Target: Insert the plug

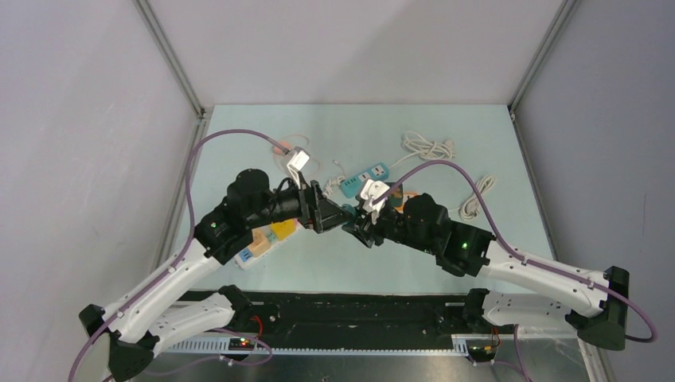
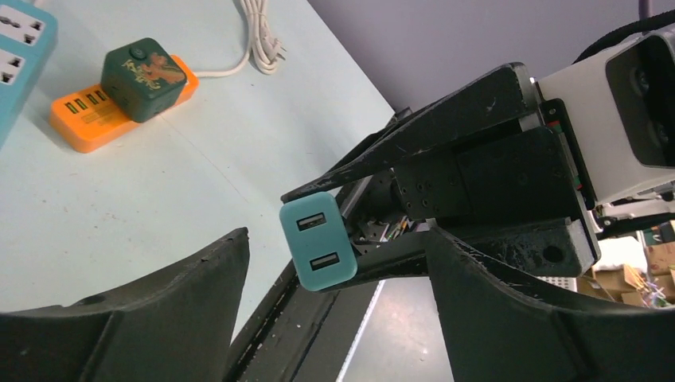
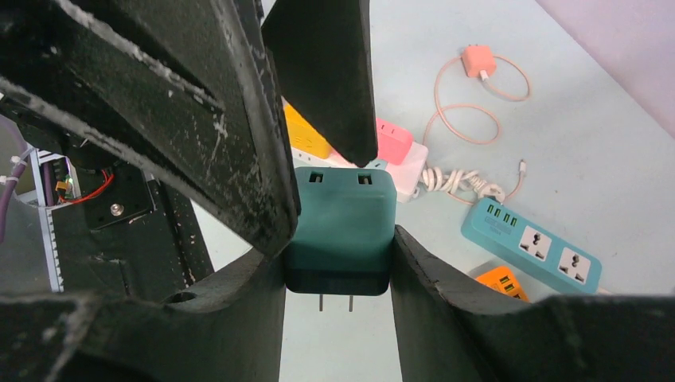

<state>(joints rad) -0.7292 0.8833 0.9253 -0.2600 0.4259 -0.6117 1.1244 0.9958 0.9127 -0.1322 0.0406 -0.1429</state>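
Note:
The plug (image 3: 341,227) is a teal block with two USB ports on one end and two metal prongs on the other. My right gripper (image 3: 338,267) is shut on its sides and holds it above the table. In the left wrist view the plug (image 2: 317,243) shows its USB end, sticking out from the right gripper's black fingers (image 2: 446,119). My left gripper (image 2: 334,306) is open, with a finger on each side of the plug and a gap to it on both sides. From above, the left gripper (image 1: 330,213) and right gripper (image 1: 358,227) meet tip to tip at the table's middle.
A teal power strip (image 3: 532,245) lies on the table, with an orange strip (image 2: 87,119) carrying a dark green cube (image 2: 143,70) close by. A white strip with pink and yellow adapters (image 3: 394,151) lies to the left of the plug. White cable coils (image 1: 430,146) and a pink charger (image 3: 477,60) lie further back.

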